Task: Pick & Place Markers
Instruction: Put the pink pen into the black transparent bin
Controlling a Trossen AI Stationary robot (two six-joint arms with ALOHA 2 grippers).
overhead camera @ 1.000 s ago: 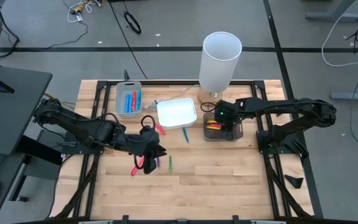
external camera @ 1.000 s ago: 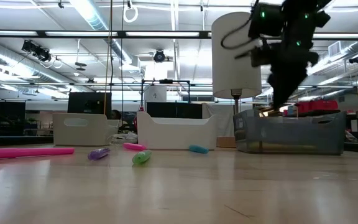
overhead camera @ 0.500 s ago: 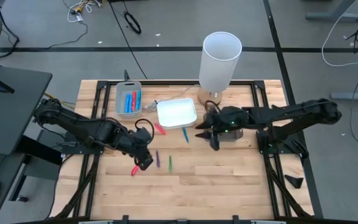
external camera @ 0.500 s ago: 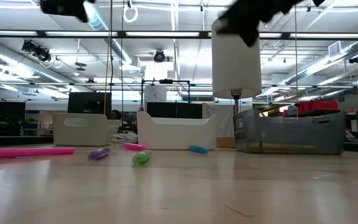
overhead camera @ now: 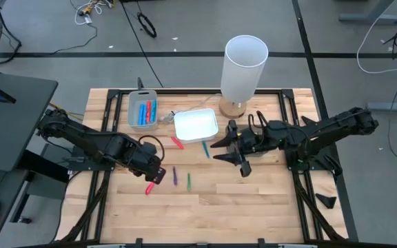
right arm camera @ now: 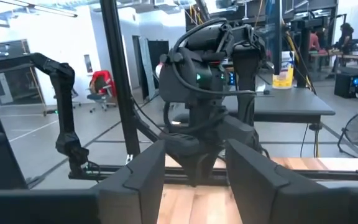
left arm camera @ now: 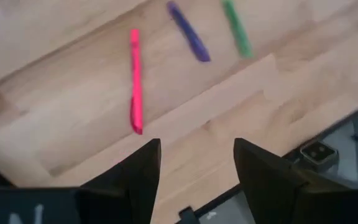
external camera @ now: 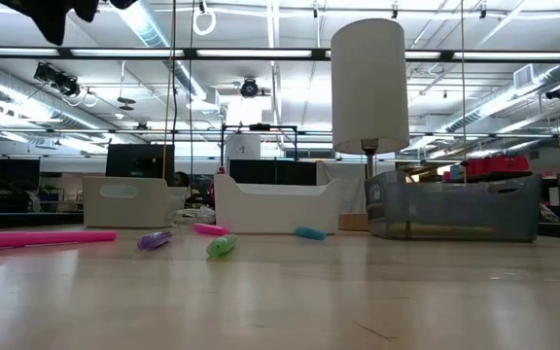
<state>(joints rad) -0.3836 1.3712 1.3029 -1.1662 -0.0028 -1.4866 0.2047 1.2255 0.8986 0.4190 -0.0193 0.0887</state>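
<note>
Several markers lie flat on the wooden table: a pink one (left arm camera: 135,81) (external camera: 37,237), a purple one (left arm camera: 188,38) (overhead camera: 175,176), a green one (left arm camera: 237,28) (overhead camera: 189,180), a teal one (overhead camera: 206,149) and a red-pink one (overhead camera: 177,142). More markers lie in the grey tray (overhead camera: 143,110) and in the dark tray (external camera: 450,204). My left gripper (left arm camera: 194,168) (overhead camera: 155,173) hovers open above the pink marker. My right gripper (overhead camera: 229,157) (right arm camera: 194,177) is open and empty, in the air left of the dark tray, pointing level toward the left arm.
A white tray (overhead camera: 196,125) sits between the grey and dark trays. A tall white lamp (overhead camera: 243,65) stands near the far edge. The left arm's wrist (right arm camera: 210,93) points down at the table. Bare wood lies along the near side (overhead camera: 253,200).
My right gripper has risen out of the dark tray, swung toward the table's left and near side, and tipped from pointing down to level. My left gripper has drifted slightly toward the left edge above the pink marker. The markers on the table have stayed put.
</note>
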